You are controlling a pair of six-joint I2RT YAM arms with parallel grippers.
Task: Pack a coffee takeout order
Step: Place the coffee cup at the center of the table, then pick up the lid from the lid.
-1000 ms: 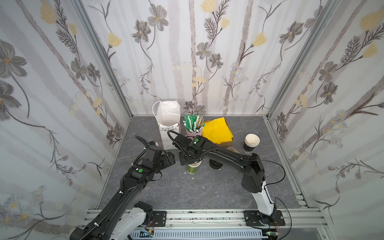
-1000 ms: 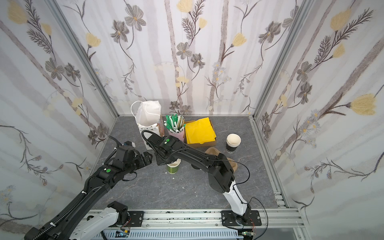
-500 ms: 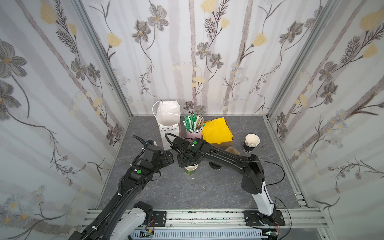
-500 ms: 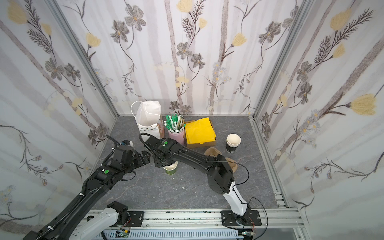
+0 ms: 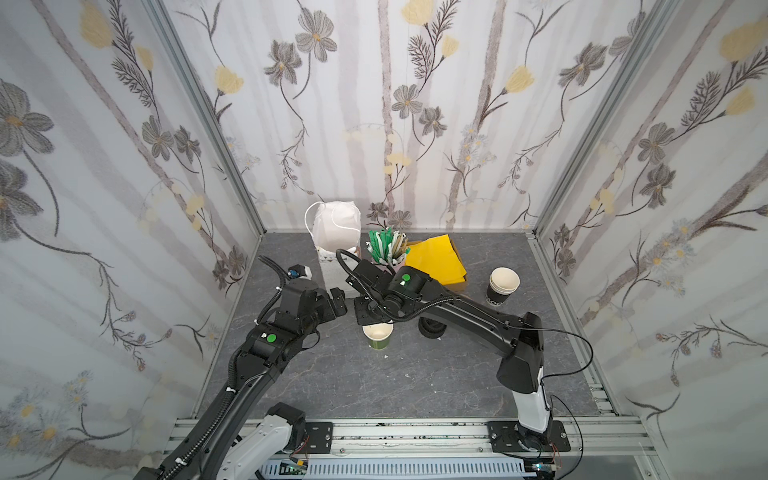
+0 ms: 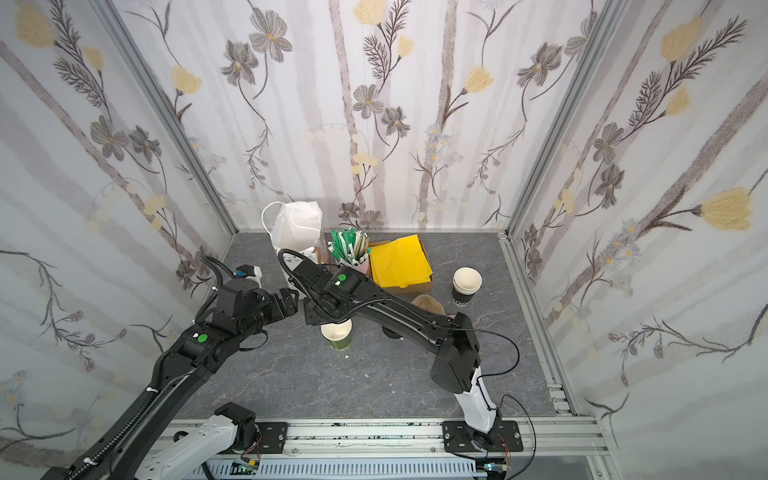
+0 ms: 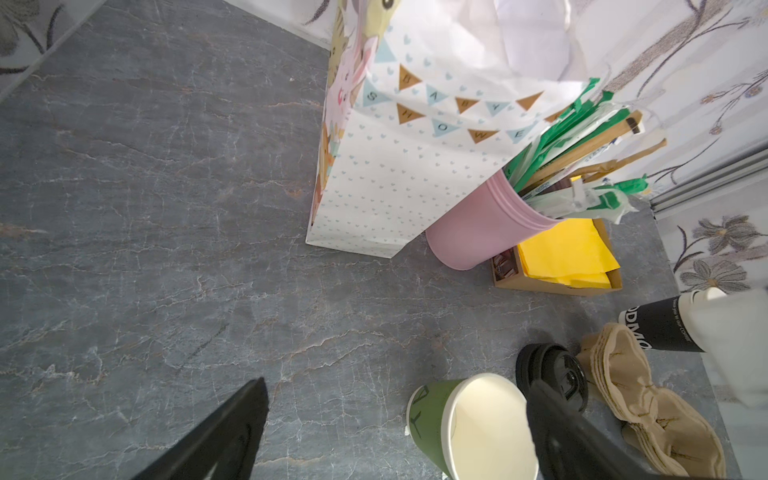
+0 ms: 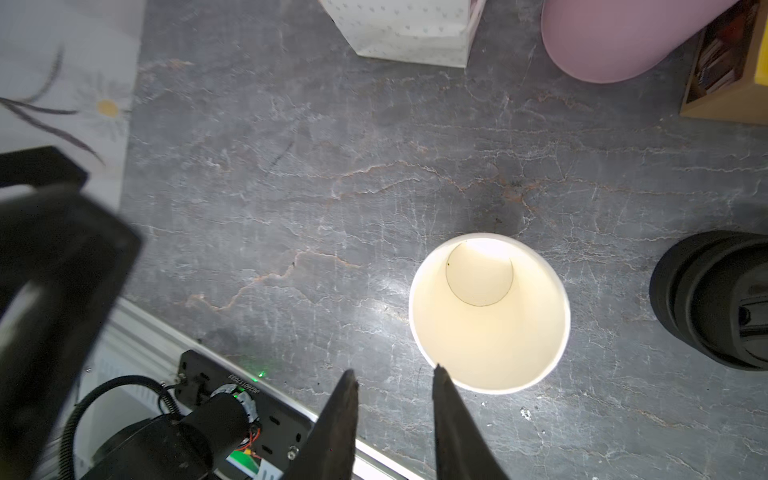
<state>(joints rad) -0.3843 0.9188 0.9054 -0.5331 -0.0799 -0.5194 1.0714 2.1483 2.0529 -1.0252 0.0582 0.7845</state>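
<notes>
The green paper cup [image 5: 377, 336] [image 6: 336, 333] stands upright and open-topped on the grey table, its cream inside showing [image 8: 488, 311]. My right gripper [image 8: 392, 374] hangs just above the cup's rim, slightly open, with nothing between its fingers; both fingertips are clear of the rim. My left gripper [image 7: 397, 384] is wide open to the left of the cup [image 7: 469, 424] and holds nothing. Yellow napkins [image 5: 434, 259] lie in a cardboard box. Tan and green-wrapped sticks [image 5: 386, 247] stand in a pink cup [image 7: 478, 232].
A white paper bag [image 5: 336, 226] stands at the back left. A stack of black lids [image 5: 432, 328] sits just right of the green cup. Tan pulp carriers [image 7: 648, 399] and stacked black cups [image 5: 500, 286] are further right. Walls enclose three sides.
My right gripper carried the green cup slightly left, then opened and let it go. The left arm has risen with its gripper open.
</notes>
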